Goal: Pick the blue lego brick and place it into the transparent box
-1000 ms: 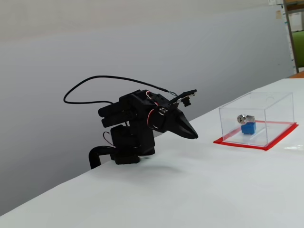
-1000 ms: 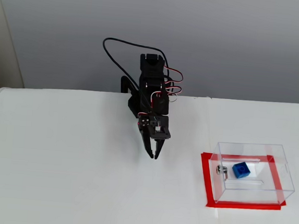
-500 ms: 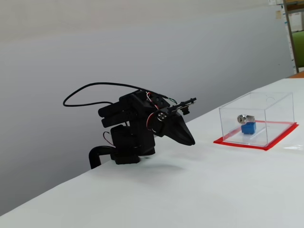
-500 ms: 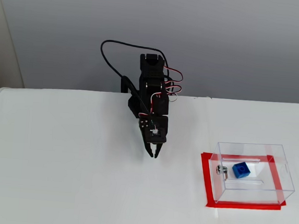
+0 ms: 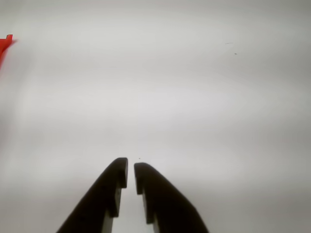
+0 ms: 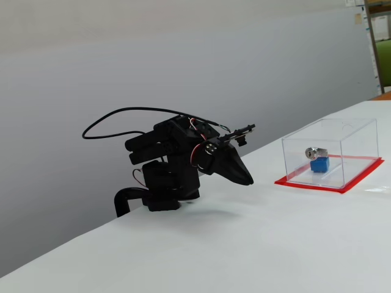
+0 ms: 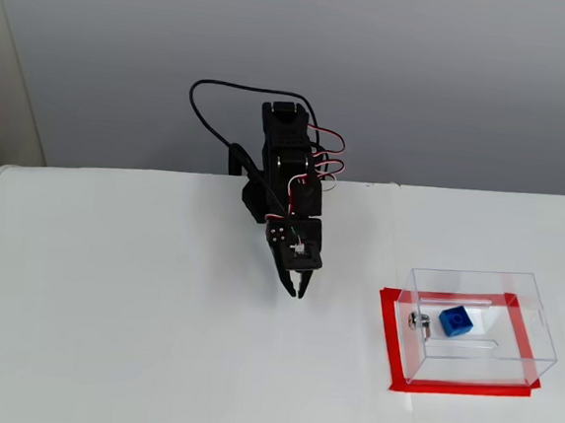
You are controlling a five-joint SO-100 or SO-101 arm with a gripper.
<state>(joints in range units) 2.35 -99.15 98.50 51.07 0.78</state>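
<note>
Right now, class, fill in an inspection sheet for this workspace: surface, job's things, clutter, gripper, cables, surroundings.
Surface: white table, bare apart from the arm and box.
Job's things: blue lego brick lies inside the transparent box, beside the silver lock; the box stands within a red tape outline.
Clutter: nothing seen.
Gripper: gripper points down at the table, apart from the box; the wrist view shows its tips nearly together and holding nothing.
Cables: black cable loops above the arm; red and white wires at the joints.
Surroundings: plain grey wall; shelving at the far right of a fixed view.
</note>
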